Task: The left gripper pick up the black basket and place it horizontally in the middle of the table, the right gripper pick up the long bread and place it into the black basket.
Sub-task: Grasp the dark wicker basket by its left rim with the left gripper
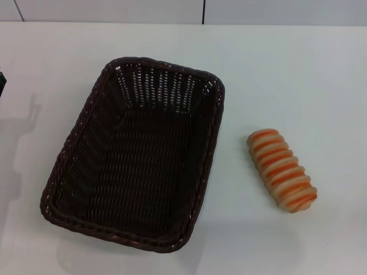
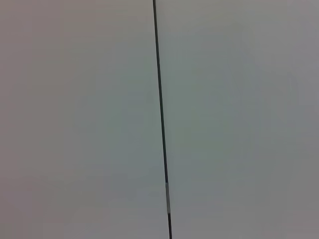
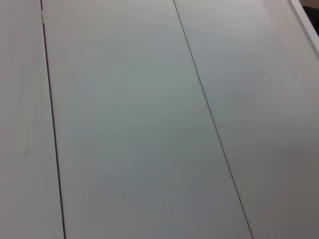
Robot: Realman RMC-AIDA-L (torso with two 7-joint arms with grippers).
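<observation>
The black basket (image 1: 137, 154) lies on the white table (image 1: 298, 74), left of centre, its long side running from near to far and tilted slightly. It is empty. The long bread (image 1: 281, 169) lies on the table to the right of the basket, apart from it, angled with one end nearer me. A small dark sliver at the head view's left edge (image 1: 2, 83) seems to be part of my left gripper, well left of the basket. My right gripper is out of view. Neither wrist view shows the basket or the bread.
The table's far edge meets a white wall with dark seams (image 1: 203, 11). The left wrist view shows a plain white surface with one dark seam (image 2: 162, 124). The right wrist view shows white panels with seams (image 3: 209, 119).
</observation>
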